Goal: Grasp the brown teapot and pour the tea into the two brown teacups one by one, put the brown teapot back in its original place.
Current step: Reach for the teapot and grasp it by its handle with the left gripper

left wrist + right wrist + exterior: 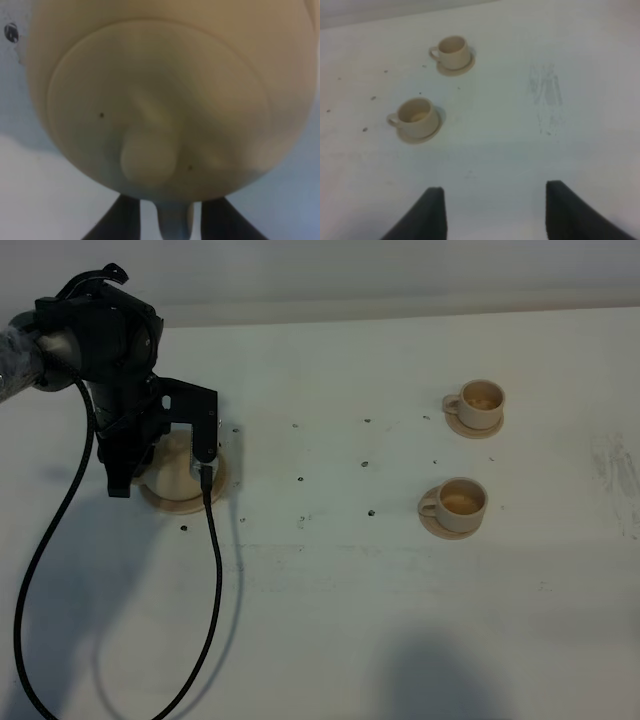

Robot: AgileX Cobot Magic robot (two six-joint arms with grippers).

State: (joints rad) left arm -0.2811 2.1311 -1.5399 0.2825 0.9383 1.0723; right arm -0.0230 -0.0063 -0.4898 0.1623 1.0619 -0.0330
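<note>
Left gripper (pixel 170 201) half-spread — fingers (pixel 119 222) flank brown teapot (pixel 165 85) handle (pixel 174 225).

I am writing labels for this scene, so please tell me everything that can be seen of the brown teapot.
The brown teapot is pale tan and matte and looks ceramic, with a round squat body. Its round lid is on, with a rounded knob in the middle. It sits on a wider tan saucer on the left of the table. Its loop handle lies between the two dark fingers of the left gripper, with a narrow gap beside each. The spout is hidden.
</note>
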